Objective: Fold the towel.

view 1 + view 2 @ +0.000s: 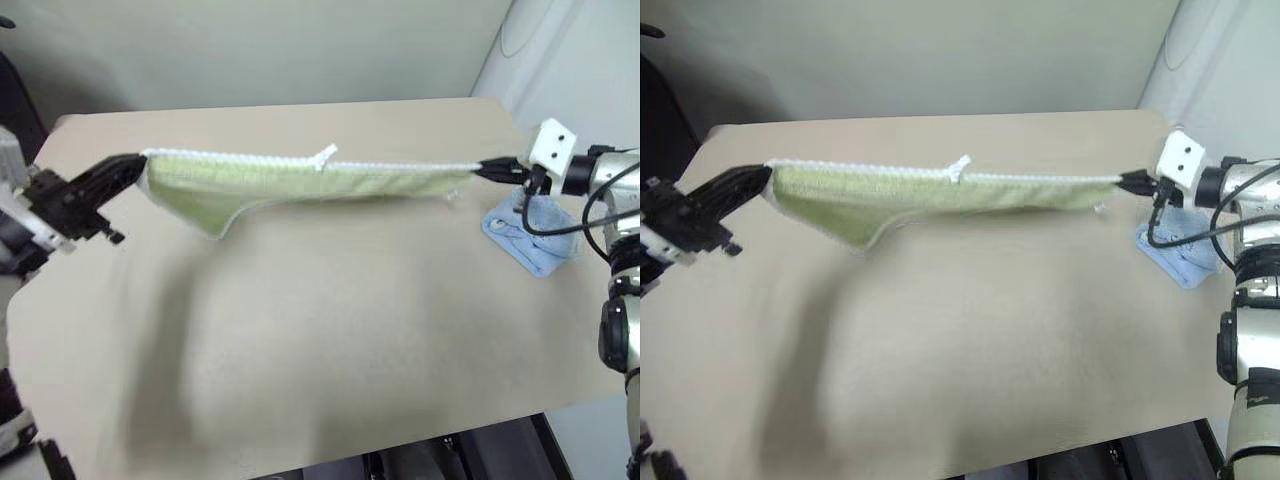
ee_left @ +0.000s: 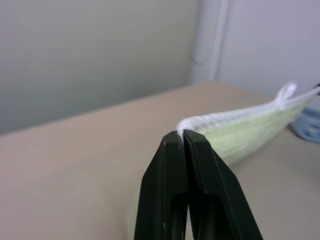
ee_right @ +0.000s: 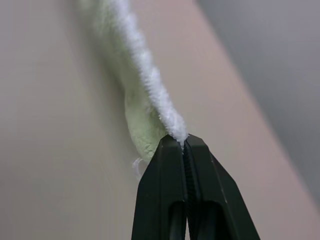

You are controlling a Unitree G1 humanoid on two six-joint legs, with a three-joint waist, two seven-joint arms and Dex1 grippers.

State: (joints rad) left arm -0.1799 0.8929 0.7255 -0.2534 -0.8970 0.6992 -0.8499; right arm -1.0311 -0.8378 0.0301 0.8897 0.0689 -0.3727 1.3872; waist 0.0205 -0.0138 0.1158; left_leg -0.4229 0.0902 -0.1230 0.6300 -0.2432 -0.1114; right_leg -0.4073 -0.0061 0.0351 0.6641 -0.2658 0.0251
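Green towel (image 1: 300, 185) stretched taut above table (image 1: 300, 380), long axis 9-to-3 o'clock; left tool (image 1: 132, 163) pinches 9 o'clock corner, right tool (image 1: 487, 168) pinches 3 o'clock corner.

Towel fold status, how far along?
Done: both corners gripped. In hand: the towel hangs stretched above the table, between the left end effector and the right end effector, both shut on its white edge. Left: laying it down, making the folds.
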